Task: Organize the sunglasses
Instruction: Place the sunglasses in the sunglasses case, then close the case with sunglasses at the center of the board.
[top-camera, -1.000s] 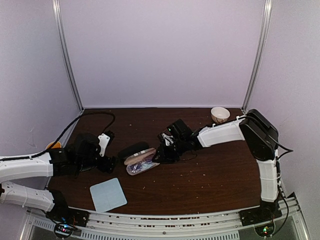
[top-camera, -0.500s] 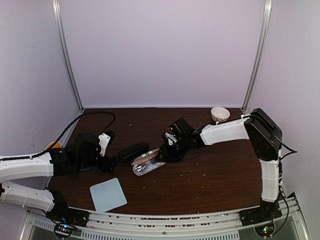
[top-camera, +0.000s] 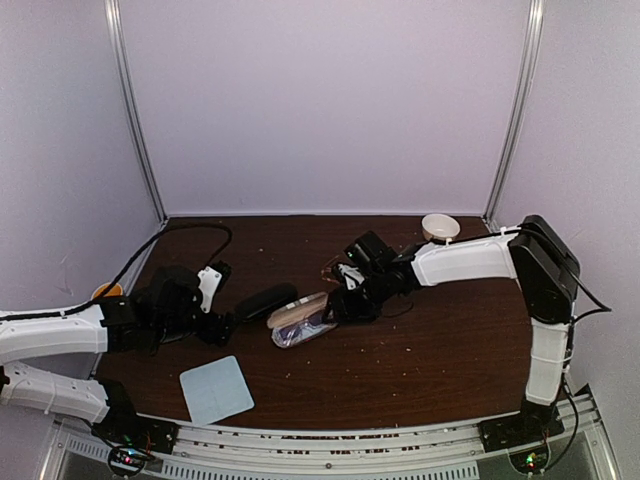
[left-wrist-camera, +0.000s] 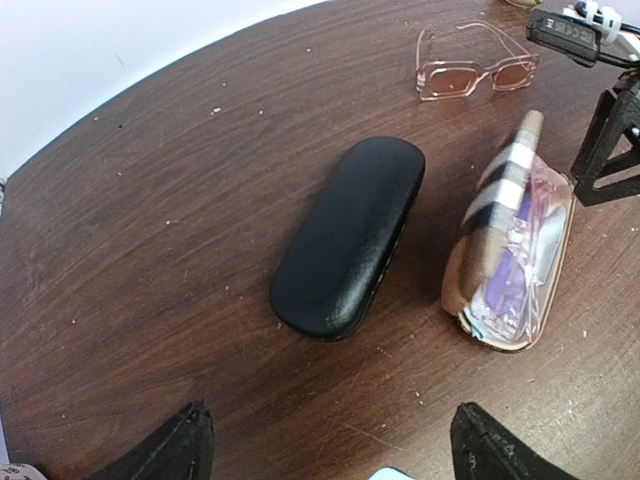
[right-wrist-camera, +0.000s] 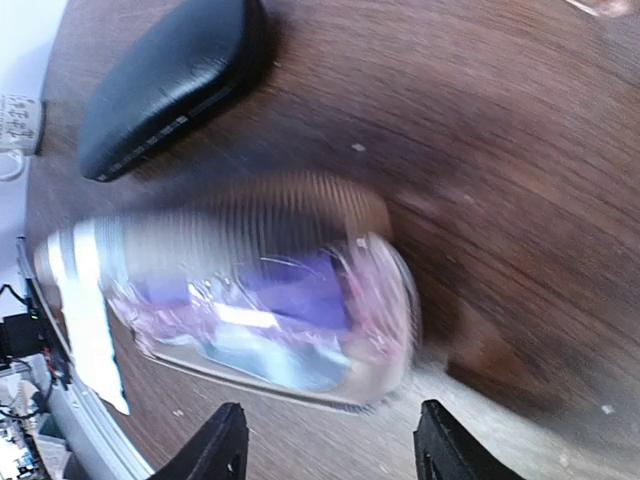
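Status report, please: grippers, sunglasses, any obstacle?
Left gripper open, right gripper open by the open case. One pair of sunglasses inside it, second pair loose beyond. Black case shut alongside, not blocking.

Right wrist view: open case (right-wrist-camera: 250, 290) motion-blurred, contents unreadable; right fingers (right-wrist-camera: 225, 450) cut by the lower frame edge, tips only. Left wrist view: left fingers (left-wrist-camera: 185, 445) likewise cut; right fingers cut at the frame's right side. Top view: orange object (top-camera: 106, 290) at the bench's left edge, mostly hidden behind the left arm.
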